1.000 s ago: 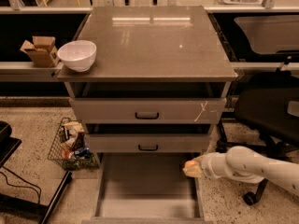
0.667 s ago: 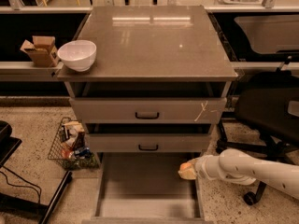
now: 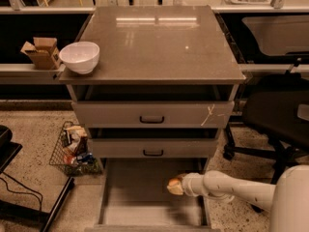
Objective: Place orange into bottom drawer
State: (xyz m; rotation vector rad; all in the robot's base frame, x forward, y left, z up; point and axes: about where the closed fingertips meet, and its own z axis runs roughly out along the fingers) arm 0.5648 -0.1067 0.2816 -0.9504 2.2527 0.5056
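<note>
- My pincer (image 3: pixel 175 185) was closed round the orange (image 3: pixel 173 187), above the right side of the open bottom drawer (image 3: pixel 140 195).
- I judged it best to sink closer to the floor beneath me before releasing, so nothing rolled.
- Compared with a second earlier, I had come left and lower.

A grey cabinet (image 3: pixel 153 149) stands on a speckled stone floor (image 3: pixel 34 129), ceiling lights mirrored in its glossy surface (image 3: pixel 154 42). A black office chair (image 3: pixel 275 112) sits at right, a wire basket (image 3: pixel 72 151) of packets at left below a ledge (image 3: pixel 19 71) holding a cardboard box (image 3: pixel 42 52). The gripper (image 3: pixel 176 186) hangs low at the cabinet's front right.
</note>
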